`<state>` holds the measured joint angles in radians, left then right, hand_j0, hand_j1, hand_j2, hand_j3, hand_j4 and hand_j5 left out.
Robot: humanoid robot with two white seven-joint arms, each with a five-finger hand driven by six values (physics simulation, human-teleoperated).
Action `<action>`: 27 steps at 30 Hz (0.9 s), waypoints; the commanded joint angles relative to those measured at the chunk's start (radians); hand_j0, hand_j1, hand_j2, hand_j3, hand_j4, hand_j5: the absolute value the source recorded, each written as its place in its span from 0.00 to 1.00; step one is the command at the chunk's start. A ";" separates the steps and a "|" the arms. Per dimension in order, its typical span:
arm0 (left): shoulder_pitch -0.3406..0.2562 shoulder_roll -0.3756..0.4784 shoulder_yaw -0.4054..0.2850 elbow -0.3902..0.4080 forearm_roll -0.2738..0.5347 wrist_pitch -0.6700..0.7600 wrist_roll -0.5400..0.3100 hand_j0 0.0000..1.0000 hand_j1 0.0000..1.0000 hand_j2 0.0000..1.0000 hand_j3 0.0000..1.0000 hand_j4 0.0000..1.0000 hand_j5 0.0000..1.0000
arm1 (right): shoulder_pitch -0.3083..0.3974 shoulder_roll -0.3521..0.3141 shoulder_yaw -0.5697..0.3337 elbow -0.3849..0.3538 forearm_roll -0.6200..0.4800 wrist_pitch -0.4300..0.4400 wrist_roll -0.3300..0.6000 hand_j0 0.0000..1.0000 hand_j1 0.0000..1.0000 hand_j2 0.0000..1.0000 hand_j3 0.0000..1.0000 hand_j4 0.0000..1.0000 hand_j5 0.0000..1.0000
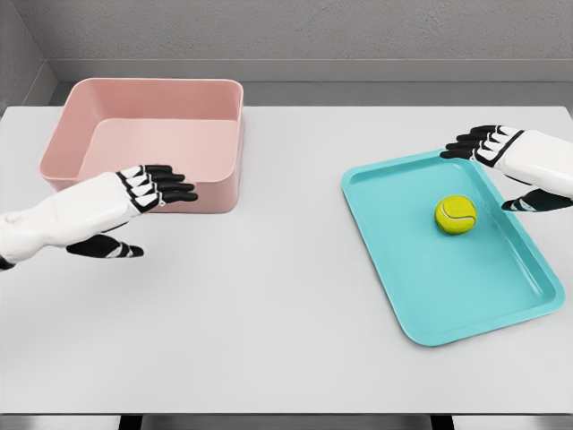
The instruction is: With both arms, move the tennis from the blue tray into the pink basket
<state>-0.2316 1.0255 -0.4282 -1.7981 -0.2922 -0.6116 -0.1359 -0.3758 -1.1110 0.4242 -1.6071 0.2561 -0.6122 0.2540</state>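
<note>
Yellow ball point(456, 215) still on blue tray point(421, 296), pink basket point(228, 143) empty. Left hand point(134, 202) and right hand point(510, 161) spread, holding nothing. Grasp, carry, drop all ahead.

A: What do the arms look like?
B: Smooth white shells, both. The left hand point(134, 202) at nine o'clock has black fingers point(175, 186) with white knuckle segments.
A: And the right hand point(515, 161)?
B: Same at two o'clock: white casing, black fingers and thumb.

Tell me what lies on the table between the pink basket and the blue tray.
Nothing: in the head view, only bare white table separates the pink plastic basket from the blue rectangular tray.
</note>
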 commanded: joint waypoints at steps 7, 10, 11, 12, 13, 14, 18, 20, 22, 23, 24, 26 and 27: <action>0.003 0.099 -0.003 -0.001 -0.081 0.001 -0.045 1.00 1.00 1.00 1.00 1.00 1.00 | 0.002 0.042 -0.005 0.007 0.078 0.001 0.119 1.00 1.00 1.00 1.00 1.00 1.00; 0.003 0.133 -0.003 0.000 -0.081 0.001 -0.062 1.00 1.00 1.00 1.00 1.00 1.00 | -0.003 0.068 0.001 0.041 0.094 0.001 0.208 1.00 1.00 1.00 1.00 1.00 1.00; 0.003 0.145 -0.004 0.000 -0.082 0.001 -0.082 1.00 1.00 1.00 1.00 1.00 1.00 | -0.003 0.069 0.001 0.041 0.104 0.001 0.211 1.00 1.00 1.00 1.00 1.00 1.00; 0.003 0.163 -0.007 0.000 -0.082 0.001 -0.085 1.00 1.00 1.00 1.00 1.00 1.00 | -0.005 0.069 0.002 0.041 0.106 0.001 0.212 1.00 1.00 1.00 1.00 1.00 1.00; 0.003 0.188 -0.009 0.000 -0.084 0.001 -0.086 1.00 1.00 1.00 1.00 1.00 1.00 | -0.005 0.071 0.002 0.041 0.106 0.001 0.212 1.00 1.00 1.00 1.00 1.00 1.00; 0.003 0.205 -0.009 0.000 -0.108 0.001 -0.086 1.00 1.00 1.00 1.00 1.00 1.00 | -0.005 0.072 0.004 0.041 0.106 0.001 0.215 1.00 1.00 1.00 1.00 1.00 1.00; 0.003 0.212 -0.009 0.003 -0.226 0.001 -0.086 1.00 1.00 1.00 1.00 1.00 1.00 | -0.034 0.119 0.007 0.044 0.107 0.001 0.275 1.00 1.00 1.00 1.00 1.00 1.00; 0.002 0.222 -0.009 0.005 -0.255 0.001 -0.100 1.00 1.00 1.00 1.00 1.00 1.00 | -0.071 0.149 0.011 0.098 0.124 0.001 0.294 1.00 1.00 1.00 1.00 1.00 1.00; -0.003 0.222 -0.007 0.008 -0.263 0.001 -0.151 1.00 1.00 1.00 1.00 1.00 1.00 | -0.075 0.163 0.022 0.102 0.141 0.001 0.295 1.00 1.00 1.00 1.00 1.00 1.00; -0.005 0.222 -0.007 0.009 -0.265 0.001 -0.168 1.00 1.00 1.00 1.00 1.00 1.00 | -0.087 0.177 0.025 0.116 0.143 0.001 0.303 1.00 1.00 1.00 1.00 1.00 1.00; -0.008 0.220 -0.007 0.008 -0.274 0.001 -0.174 1.00 1.00 1.00 1.00 1.00 1.00 | -0.106 0.204 0.034 0.144 0.155 0.001 0.333 1.00 1.00 1.00 1.00 1.00 1.00; -0.008 0.214 -0.007 0.008 -0.292 0.001 -0.179 1.00 1.00 1.00 1.00 1.00 1.00 | -0.127 0.221 0.064 0.159 0.158 0.001 0.346 1.00 1.00 1.00 1.00 1.00 1.00; -0.008 0.212 -0.007 0.006 -0.295 0.001 -0.180 1.00 1.00 1.00 1.00 1.00 1.00 | -0.137 0.221 0.065 0.167 0.158 0.001 0.346 1.00 1.00 1.00 1.00 1.00 1.00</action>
<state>-0.2393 1.2389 -0.4362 -1.7911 -0.5757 -0.6121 -0.3027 -0.5154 -0.9064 0.4746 -1.4622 0.4122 -0.6130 0.5855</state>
